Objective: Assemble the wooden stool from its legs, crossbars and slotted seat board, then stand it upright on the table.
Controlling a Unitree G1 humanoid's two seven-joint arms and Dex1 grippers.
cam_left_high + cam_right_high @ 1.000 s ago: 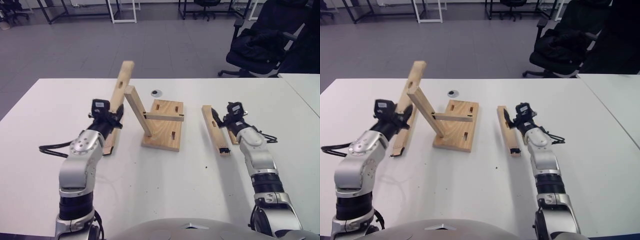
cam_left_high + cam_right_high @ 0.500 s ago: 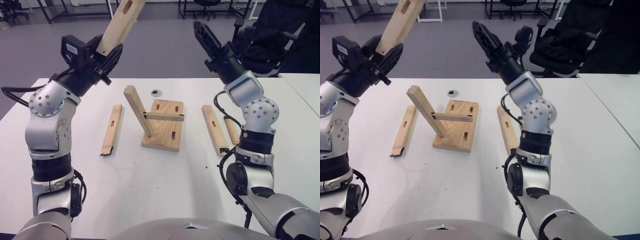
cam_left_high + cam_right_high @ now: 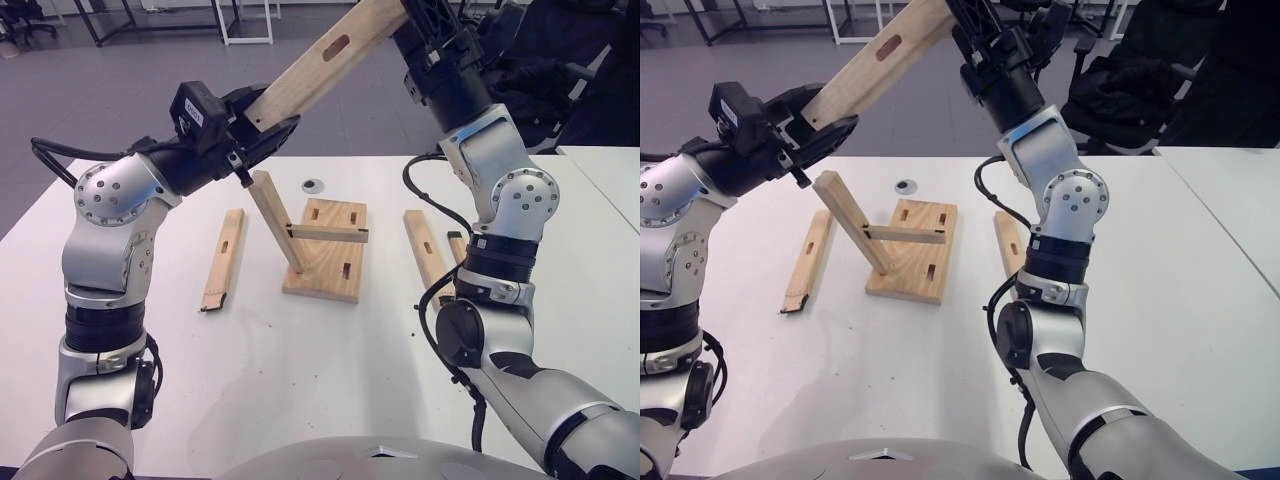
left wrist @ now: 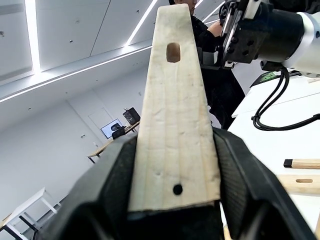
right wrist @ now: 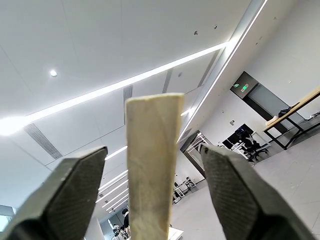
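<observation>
A long wooden leg [image 3: 322, 58] with a slot hangs slanted in the air over the table. My left gripper [image 3: 255, 122] is shut on its lower end, and the fingers [image 4: 116, 192] press both sides. My right gripper [image 5: 152, 155] is open around the leg's upper end [image 5: 152, 175], with a gap on each side. The slotted seat board [image 3: 327, 262] lies flat mid-table. A tilted leg [image 3: 274, 218] stands in it, joined to a crossbar [image 3: 326, 233]. One loose leg [image 3: 224, 258] lies left of the board. Another leg [image 3: 428, 256] and a short crossbar [image 3: 461, 256] lie right of it.
A small round black-and-white object [image 3: 313, 185] sits on the white table [image 3: 300, 370] behind the board. A second table [image 3: 612, 172] stands at the right. An office chair with dark cloth [image 3: 545, 70] is behind it.
Both arms rose from the table. My left gripper lifted the leg and swung its top rightward. My right gripper moved up and left until it straddled the leg's upper end.
</observation>
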